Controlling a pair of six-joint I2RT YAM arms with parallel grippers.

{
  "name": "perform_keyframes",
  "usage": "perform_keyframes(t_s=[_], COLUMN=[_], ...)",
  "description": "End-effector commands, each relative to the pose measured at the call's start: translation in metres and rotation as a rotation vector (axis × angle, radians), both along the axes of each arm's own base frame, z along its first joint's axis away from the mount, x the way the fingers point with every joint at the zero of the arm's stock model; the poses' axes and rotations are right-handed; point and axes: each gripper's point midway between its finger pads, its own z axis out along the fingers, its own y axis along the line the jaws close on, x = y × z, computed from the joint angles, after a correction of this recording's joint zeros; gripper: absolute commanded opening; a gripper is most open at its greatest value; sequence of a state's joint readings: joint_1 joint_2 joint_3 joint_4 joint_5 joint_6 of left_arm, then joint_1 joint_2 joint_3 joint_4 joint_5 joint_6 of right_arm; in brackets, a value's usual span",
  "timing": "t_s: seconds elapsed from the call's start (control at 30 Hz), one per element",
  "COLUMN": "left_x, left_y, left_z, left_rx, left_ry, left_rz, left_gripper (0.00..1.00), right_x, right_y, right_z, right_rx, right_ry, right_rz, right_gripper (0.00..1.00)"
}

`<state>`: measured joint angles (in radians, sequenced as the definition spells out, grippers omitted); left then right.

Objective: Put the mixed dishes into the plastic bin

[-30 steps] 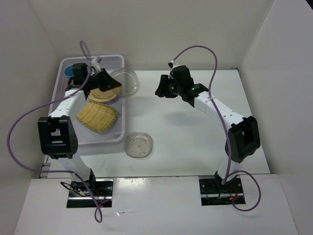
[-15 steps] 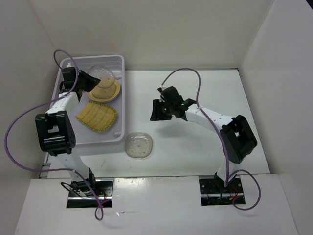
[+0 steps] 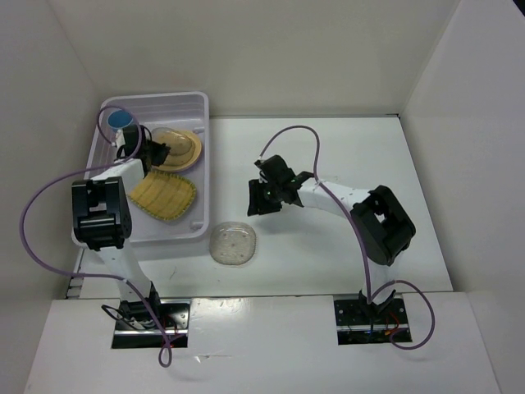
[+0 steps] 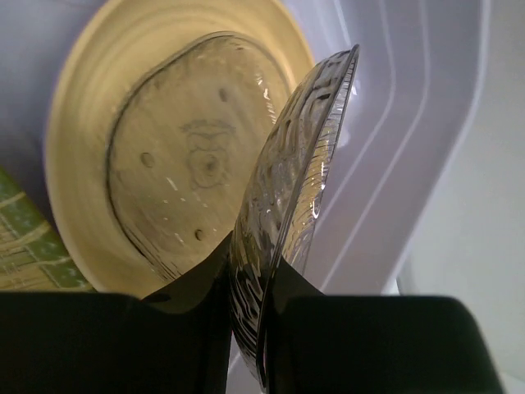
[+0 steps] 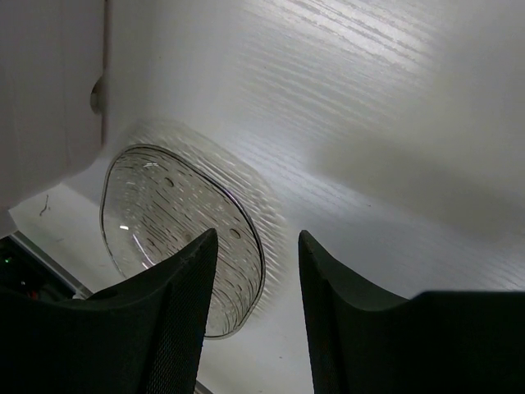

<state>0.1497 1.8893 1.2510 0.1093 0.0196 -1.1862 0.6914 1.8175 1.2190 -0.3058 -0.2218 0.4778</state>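
Left hand point(image 4: 250, 264) pinched closed; right hand point(image 5: 256, 246) fingers parted, aimed downward.

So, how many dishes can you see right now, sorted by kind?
Cups: 1, the blue cup in the bin.
Plates: 2, the round plate and the woven plate.
Clear saucers: 3, a loose saucer beside the bin, a second saucer on the round plate, a third saucer in the left gripper.
Total: 6 dishes.
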Motion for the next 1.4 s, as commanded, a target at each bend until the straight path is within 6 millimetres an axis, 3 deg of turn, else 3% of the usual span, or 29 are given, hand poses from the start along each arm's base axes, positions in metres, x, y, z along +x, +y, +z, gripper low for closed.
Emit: perform_keyframes(t_s=[0.0,0.2,0.37,0.4,0.43,0.47,0.57,0.7,1.07,1.1,1.17,1.2,1.23,1.27,1.37], left_x=[0.009,0.020,0.013,0.013,0.011,0.008,-0.002,-0.015,-0.048,-0.053,-0.060,-0.063,-0.068,-0.073,-0.088], left_y=[0.007,-0.013,-0.016,-0.016,-0.016,-0.016,-0.018,-0.019,-0.032,-0.036,-0.038,-0.040,-0.042,-0.044,-0.048], left_z=[-0.010,-0.019,-0.037,-0.037,-0.041,-0.034,-0.024,-0.001,0.120,0.140,0.151,0.170,0.171,0.184,0.196], left_rx=[-0.041,-0.040,-0.069,-0.069,-0.069,-0.077,-0.086,-0.065,0.046,0.059,0.090,0.126,0.139,0.169,0.209], left_ry=[-0.008,0.033,0.092,0.092,0.101,0.094,0.101,0.088,-0.154,-0.207,-0.227,-0.266,-0.259,-0.286,-0.305], left_rz=[0.080,0.046,0.051,0.051,0.051,0.057,0.063,0.048,-0.091,-0.120,-0.144,-0.174,-0.194,-0.220,-0.258], left_gripper=[0.01,0.02,0.26,0.32,0.50,0.85,0.96,0.99,0.99,0.99,0.99,0.99,0.99,0.99,0.99], right_x=[0.005,-0.003,-0.009,-0.009,-0.011,-0.014,-0.022,-0.033,-0.054,-0.056,-0.054,-0.056,-0.054,-0.052,-0.052], right_y=[0.017,0.014,0.012,0.012,0.010,0.013,0.013,0.008,0.001,0.002,0.003,0.004,0.006,0.007,0.013], right_z=[0.008,-0.002,-0.008,-0.008,-0.009,-0.009,-0.018,-0.027,-0.056,-0.055,-0.058,-0.057,-0.056,-0.058,-0.062], right_rx=[0.031,0.000,-0.019,-0.022,-0.028,-0.031,-0.047,-0.075,-0.135,-0.127,-0.126,-0.121,-0.116,-0.116,-0.120], right_ry=[-0.040,-0.021,-0.009,-0.014,-0.007,-0.012,0.009,0.021,0.048,0.055,0.054,0.054,0.047,0.048,0.051], right_rz=[0.029,0.052,0.056,0.063,0.063,0.079,0.103,0.134,0.204,0.211,0.211,0.224,0.224,0.224,0.233], right_gripper=[0.49,0.47,0.46,0.46,0.46,0.46,0.46,0.46,0.45,0.40,0.35,0.34,0.32,0.29,0.14])
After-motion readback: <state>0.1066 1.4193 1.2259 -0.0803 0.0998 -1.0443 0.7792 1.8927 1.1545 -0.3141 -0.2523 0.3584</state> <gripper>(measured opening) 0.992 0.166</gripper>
